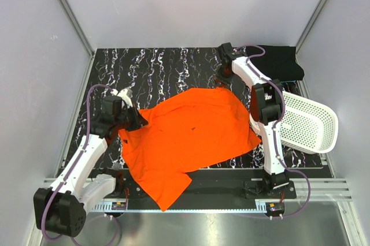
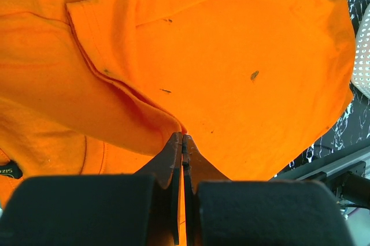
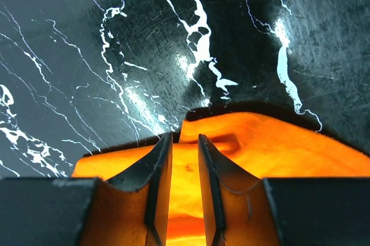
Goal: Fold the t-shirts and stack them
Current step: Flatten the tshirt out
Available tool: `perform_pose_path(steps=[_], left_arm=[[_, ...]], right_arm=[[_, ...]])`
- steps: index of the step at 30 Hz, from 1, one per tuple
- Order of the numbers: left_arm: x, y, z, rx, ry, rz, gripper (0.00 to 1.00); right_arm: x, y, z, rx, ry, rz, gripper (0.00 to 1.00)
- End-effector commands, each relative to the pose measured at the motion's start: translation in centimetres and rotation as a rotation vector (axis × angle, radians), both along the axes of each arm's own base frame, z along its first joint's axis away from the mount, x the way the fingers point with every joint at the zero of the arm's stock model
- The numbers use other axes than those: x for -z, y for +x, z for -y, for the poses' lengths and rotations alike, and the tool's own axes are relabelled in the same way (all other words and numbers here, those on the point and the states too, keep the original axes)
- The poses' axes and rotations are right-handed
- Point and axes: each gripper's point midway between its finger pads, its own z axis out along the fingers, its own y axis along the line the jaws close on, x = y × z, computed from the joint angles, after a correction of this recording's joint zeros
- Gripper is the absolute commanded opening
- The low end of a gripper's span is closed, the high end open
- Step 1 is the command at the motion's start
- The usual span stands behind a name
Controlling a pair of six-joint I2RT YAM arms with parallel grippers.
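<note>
The bright orange t-shirt (image 1: 191,136) lies spread and rumpled across the black marbled table, its lower end hanging over the near edge. My left gripper (image 1: 137,120) is at the shirt's left edge. In the left wrist view it (image 2: 182,137) is shut on a fold of the orange fabric (image 2: 243,55). My right gripper (image 1: 222,81) is at the shirt's far right edge. In the right wrist view it (image 3: 185,137) stands with its jaws partly open and orange fabric (image 3: 260,148) visible between them. The black t-shirt (image 1: 283,61) lies folded in the back right corner.
A white perforated basket (image 1: 309,122) stands upright at the right edge, beside the right arm. The bare marbled tabletop (image 1: 156,67) shows behind the shirt. Grey walls enclose the table on three sides.
</note>
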Motion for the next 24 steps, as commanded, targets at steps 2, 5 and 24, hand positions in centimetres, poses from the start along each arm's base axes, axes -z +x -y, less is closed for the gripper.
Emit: perform_pose_path(steps=[2,5,24], left_arm=[[-2.1,1.2,0.2,0.010,0.002,0.095,0.00],[-2.2,1.2,0.1,0.010,0.004,0.099,0.00],[-2.2,1.3,-0.3,-0.004,0.023,0.113,0.00]], right_arm=[[-1.3,0.6,-1.0,0.021,0.038,0.018,0.31],[-0.5,0.4,-1.0,0.037,0.042,-0.001,0.31],[4.0,-0.9,0.2,0.066,-0.030,-0.108,0.32]])
